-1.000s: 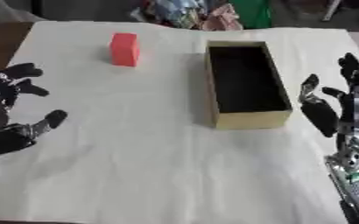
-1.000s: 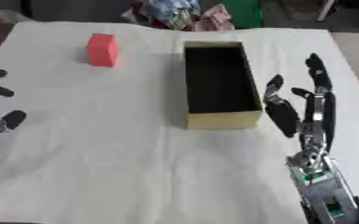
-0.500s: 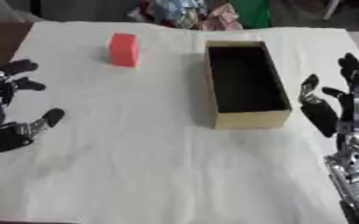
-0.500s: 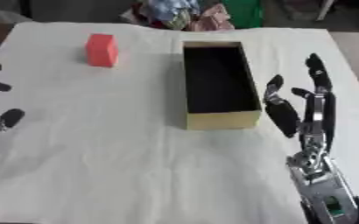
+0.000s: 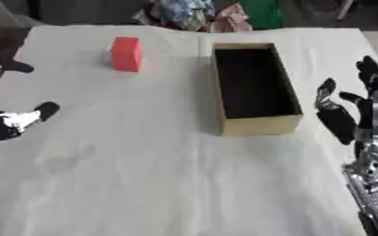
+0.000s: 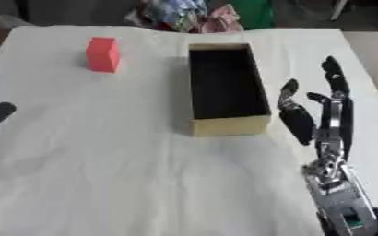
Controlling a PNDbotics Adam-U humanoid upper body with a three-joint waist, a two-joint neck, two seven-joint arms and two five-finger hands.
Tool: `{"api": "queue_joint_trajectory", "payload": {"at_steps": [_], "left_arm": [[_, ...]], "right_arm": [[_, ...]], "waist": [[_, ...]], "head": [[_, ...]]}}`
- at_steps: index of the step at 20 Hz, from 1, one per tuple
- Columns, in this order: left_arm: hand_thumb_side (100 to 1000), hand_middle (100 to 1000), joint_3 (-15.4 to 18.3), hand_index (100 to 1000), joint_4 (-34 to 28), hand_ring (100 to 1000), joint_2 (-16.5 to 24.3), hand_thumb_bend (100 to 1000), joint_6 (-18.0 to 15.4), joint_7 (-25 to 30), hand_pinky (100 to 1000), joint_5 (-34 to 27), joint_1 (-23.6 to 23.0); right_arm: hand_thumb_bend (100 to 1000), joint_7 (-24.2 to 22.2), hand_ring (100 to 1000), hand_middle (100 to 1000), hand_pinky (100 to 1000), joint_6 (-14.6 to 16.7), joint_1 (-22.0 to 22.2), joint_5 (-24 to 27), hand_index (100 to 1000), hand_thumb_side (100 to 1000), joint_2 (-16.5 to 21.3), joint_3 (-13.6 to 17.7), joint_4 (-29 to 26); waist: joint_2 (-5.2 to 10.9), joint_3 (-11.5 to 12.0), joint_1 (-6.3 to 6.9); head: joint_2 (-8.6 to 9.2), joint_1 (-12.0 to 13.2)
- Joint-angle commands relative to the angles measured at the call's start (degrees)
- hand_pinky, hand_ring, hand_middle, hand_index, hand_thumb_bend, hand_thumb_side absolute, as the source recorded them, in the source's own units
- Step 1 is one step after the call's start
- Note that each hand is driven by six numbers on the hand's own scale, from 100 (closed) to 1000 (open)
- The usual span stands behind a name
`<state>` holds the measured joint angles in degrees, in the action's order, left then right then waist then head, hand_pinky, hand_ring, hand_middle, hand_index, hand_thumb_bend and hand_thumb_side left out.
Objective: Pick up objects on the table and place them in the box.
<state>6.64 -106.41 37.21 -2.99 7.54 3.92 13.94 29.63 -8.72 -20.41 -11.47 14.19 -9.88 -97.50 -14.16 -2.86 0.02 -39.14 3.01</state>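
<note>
A red block (image 5: 127, 53) stands upright on the white cloth at the far left. To its right lies a long tan box (image 5: 253, 87) with a dark, empty inside. My right hand (image 6: 317, 117) stands open just right of the box's near end, fingers pointing up, holding nothing. My left hand (image 5: 2, 124) shows at the left edge, open, well in front of the red block and apart from it. Most of that hand is cut off by the edge.
A white cloth (image 5: 160, 175) covers the table. A heap of coloured items (image 5: 200, 14) lies beyond the far edge, behind the box. Bare table top shows past the cloth's right side.
My left hand has slid left toward the edge of the view. The right hand, block and box have stayed in place.
</note>
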Motion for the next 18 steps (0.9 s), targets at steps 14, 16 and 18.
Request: {"api": "queue_joint_trajectory", "payload": {"at_steps": [14,16,18], "left_arm": [[100,848,-6.7,930,23.1,776,18.6,781,-4.4,5.0,877,13.2,22.0],[100,845,-8.0,929,27.4,781,17.6,794,-7.6,6.1,869,15.6,25.7],[100,840,-8.9,926,31.1,785,16.5,799,-10.3,7.1,861,18.4,28.9]], "right_arm": [[100,-1.0,1000,924,749,0.3,-0.6,0.2,1000,203,1.5,-0.9,-1.0],[100,-1.1,1000,924,750,0.4,-0.6,0.3,1000,204,1.6,-1.0,-1.0],[100,-1.2,1000,924,749,0.5,-0.7,0.3,1000,204,1.6,-1.1,-1.0]], "waist": [[1.11,-2.8,0.93],[0.96,-3.1,1.07],[0.82,-3.4,1.22]], "head": [[0.42,1.6],[0.54,1.7],[0.7,1.8]]}}
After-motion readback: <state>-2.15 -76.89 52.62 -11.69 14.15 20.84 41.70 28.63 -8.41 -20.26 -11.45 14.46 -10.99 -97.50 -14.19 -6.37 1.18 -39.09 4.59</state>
